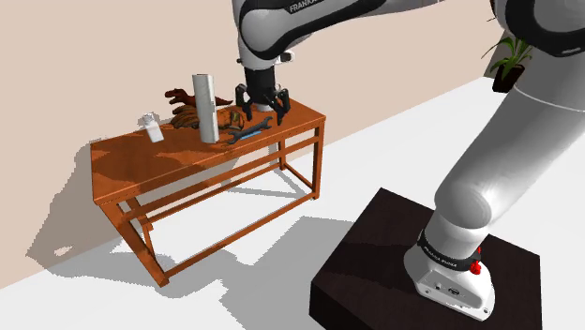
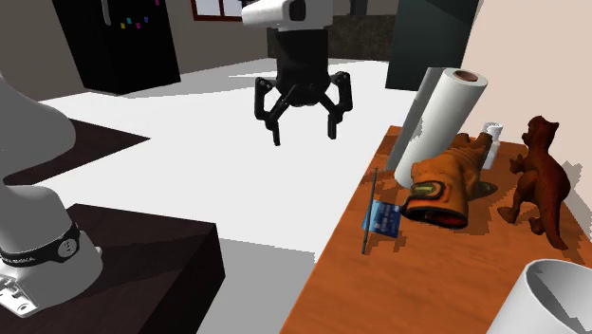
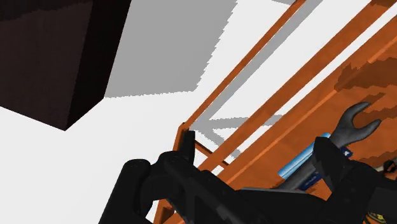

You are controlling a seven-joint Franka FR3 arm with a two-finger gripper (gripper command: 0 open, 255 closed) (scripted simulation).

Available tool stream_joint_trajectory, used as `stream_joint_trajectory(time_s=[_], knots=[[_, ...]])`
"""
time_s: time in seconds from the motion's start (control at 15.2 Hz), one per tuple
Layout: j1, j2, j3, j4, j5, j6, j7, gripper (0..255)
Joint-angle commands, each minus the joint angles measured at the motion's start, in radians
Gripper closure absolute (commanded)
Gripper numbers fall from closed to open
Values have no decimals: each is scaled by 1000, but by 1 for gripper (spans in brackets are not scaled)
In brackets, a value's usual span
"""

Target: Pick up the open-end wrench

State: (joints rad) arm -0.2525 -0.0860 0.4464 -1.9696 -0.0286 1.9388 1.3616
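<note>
Beige wall behind, white floor beneath one orange-brown table [image 1: 141, 161]. Carrying one white cup [image 1: 153, 128], contents impossible to tell. Also carrying one upright paper roll [image 1: 205, 108], one orange glove [image 2: 441, 185] and one brown dinosaur figure [image 2: 541, 180]. Lying flat by the roll's foot, toward the shoulder view's right end of the table: one dark open-end wrench [image 1: 248, 131]. Hovering just beside it, released and gripping nothing: pincer [image 1: 262, 114].

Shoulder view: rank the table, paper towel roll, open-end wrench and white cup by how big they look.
1. table
2. paper towel roll
3. open-end wrench and white cup: too alike to rank; wrench longer, cup bulkier.
</note>
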Motion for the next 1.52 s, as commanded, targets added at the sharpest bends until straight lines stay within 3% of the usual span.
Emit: stream_joint_trajectory(time_s=[0.0, 0.53, 1.12, 1.19, 1.45], knots=[[-8, 100, 14, 86, -60, -11, 146, 0], [44, 442, -49, 454, -222, -130, 571, 0], [42, 459, -55, 376, -233, -37, 587, 0], [44, 460, -55, 379, -233, -40, 587, 255], [43, 456, -54, 377, -232, -41, 587, 255]])
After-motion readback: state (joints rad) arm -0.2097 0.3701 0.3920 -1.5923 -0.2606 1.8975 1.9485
